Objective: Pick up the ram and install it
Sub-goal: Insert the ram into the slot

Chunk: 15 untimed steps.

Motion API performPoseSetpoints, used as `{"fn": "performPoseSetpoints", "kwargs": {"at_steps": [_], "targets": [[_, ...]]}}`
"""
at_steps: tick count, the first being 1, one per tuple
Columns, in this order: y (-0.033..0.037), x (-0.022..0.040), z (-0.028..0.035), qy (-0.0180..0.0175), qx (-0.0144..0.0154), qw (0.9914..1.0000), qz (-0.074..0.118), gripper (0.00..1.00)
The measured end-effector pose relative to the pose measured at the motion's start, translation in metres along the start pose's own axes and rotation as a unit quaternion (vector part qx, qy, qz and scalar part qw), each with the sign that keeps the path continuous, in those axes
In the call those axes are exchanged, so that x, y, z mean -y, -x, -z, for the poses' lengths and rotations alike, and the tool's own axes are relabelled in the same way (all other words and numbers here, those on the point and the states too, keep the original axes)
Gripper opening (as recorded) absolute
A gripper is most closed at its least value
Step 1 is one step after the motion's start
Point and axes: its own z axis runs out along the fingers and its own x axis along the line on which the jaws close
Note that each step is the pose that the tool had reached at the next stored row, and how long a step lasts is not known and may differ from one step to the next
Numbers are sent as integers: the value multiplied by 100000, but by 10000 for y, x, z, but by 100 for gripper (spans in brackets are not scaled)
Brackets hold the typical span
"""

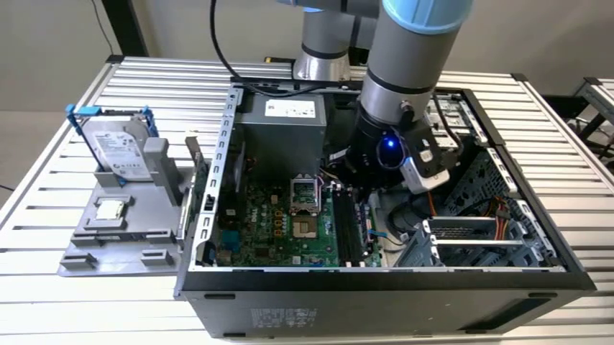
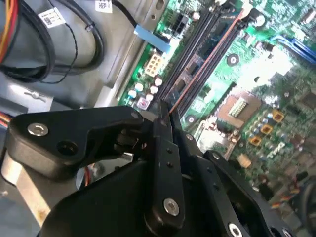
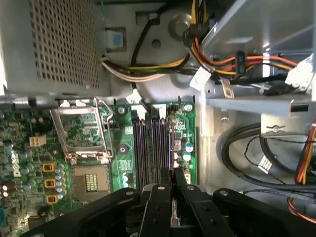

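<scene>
Open-topped case (image 1: 223, 136), power supply (image 1: 284, 133) at far side, drive cage (image 1: 479, 237) and cables (image 3: 256, 158) crowding the exterior view's right, motherboard (image 1: 287, 237) uncovered between.

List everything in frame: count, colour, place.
ram: 1, thin edge showing, between the gripper's fingers over the black slots
slots: several, black, on the motherboard
motherboard: 1, green, in the case
case: 1, black and grey, open, on the table
power supply: 1, grey, in the case at its far end
hard drive: 1, silver in blue frame, on the grey tray, exterior view's left
chip: 1, silver, on the tray
table: 1, slatted metal
gripper: 1, black, shut on the ram
</scene>
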Motion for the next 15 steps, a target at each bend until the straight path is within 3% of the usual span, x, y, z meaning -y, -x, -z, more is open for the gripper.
{"fn": "performPoseSetpoints", "kwargs": {"at_steps": [6, 15], "targets": [[-63, 5, -128, 25, 4, 99995, 1043, 0], [-11, 22, -217, 20, -3, 99995, 1041, 0]]}}
